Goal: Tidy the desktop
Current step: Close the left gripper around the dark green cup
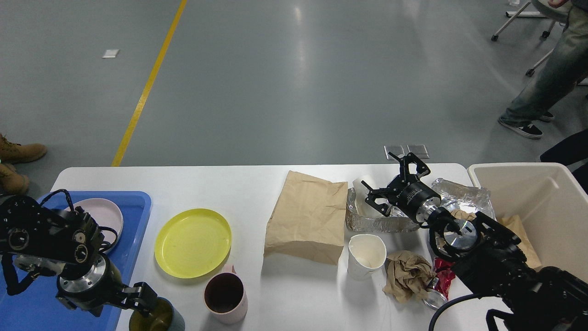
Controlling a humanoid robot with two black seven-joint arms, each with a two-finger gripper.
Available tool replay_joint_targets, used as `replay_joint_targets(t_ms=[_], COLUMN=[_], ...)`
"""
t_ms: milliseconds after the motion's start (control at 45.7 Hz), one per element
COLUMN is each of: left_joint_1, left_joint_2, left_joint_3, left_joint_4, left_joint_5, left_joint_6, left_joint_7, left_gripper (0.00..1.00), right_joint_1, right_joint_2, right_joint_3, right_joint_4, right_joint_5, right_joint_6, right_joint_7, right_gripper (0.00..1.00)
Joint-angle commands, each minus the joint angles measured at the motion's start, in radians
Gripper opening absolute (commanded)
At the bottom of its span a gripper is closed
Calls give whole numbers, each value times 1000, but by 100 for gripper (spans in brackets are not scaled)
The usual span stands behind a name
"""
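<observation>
The white desktop point(229, 184) carries dishes on its left half and litter on its right half. My left gripper point(146, 299) sits at the near left edge, its fingers at the left rim of a green cup point(161, 318); the finger gap is hidden. Over a foil tray point(374, 223) that holds a white paper cup point(362, 185), my right gripper point(396, 180) hangs open with fingers spread wide and nothing between them.
A yellow plate point(193, 242), pink mug point(225, 296), brown paper bag point(308, 216), white paper cup point(366, 255), crumpled brown paper point(406, 275) and red wrapper point(443, 276) lie between the arms. A blue tray point(27, 299) holding a pink plate point(103, 216) is left, a beige bin point(542, 207) right.
</observation>
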Motion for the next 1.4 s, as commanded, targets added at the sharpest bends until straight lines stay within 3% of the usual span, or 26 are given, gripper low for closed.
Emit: replay_joint_targets(t_ms=[0,416,1029,1182,1270,1379], left_joint_1=[31,109,203,213,218,223], left_joint_2=[2,-18,-41,-53,-58,-70], left_joint_3=[-32,-56,-115,-119,-134,-138], left_joint_4=[1,30,103,121,123,123], left_joint_5=[13,18,18,18,18,20], left_joint_6=[5,71,73,71,65,59], left_joint_7=[3,15,24,23,26,31], left_gripper=[96,96,95,86,71,59], right_joint_1=[0,0,0,0,0,0], right_joint_2=[0,0,0,0,0,0], right_joint_3=[0,0,0,0,0,0], right_joint_4=[0,0,0,0,0,0], right_joint_5=[0,0,0,0,0,0], right_joint_6=[0,0,0,0,0,0], right_joint_7=[0,0,0,0,0,0], right_gripper=[100,100,100,100,100,100])
